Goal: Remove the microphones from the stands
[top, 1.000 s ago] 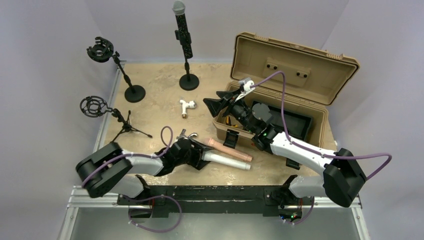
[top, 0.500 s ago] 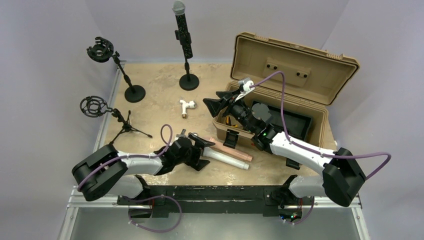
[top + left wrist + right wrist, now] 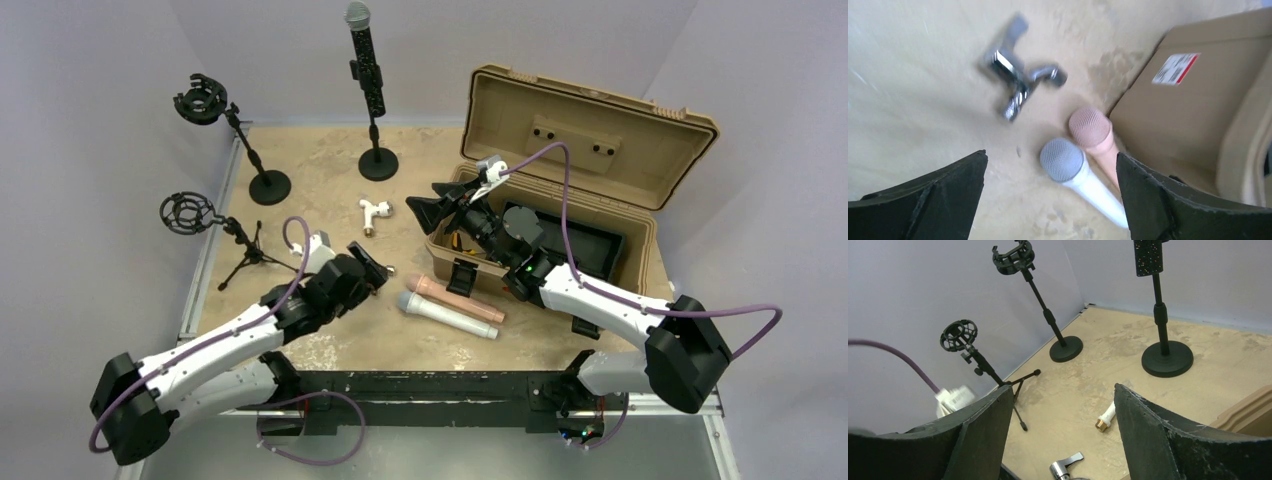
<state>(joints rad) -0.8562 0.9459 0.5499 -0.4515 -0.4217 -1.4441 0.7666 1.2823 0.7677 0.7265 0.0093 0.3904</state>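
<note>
– Mottled tan tabletop (image 3: 320,180), pale lilac walls (image 3: 100,100) around it. Where is the microphone?
– At the top centre of the overhead frame: the black microphone (image 3: 365,60) stands upright, clipped in its stand (image 3: 378,163), well apart from both arms.
– And the left gripper (image 3: 372,265)?
– Left of centre, jaws spread wide with nothing between them. Its wrist view looks down on a white microphone (image 3: 1063,160) and a pink microphone (image 3: 1090,127) lying side by side just beside the tan case (image 3: 590,130), with a chrome fitting (image 3: 1018,82) near their heads.
– The right gripper (image 3: 428,205)?
– Mid-frame, at the open case's left end, jaws apart and empty.
– Anything else?
– Two more stands at the left edge: a round-based stand (image 3: 203,100) in the upper left and a tripod stand (image 3: 188,213) below it. A white fitting (image 3: 374,212) lies between the black microphone's stand and the left gripper
</note>
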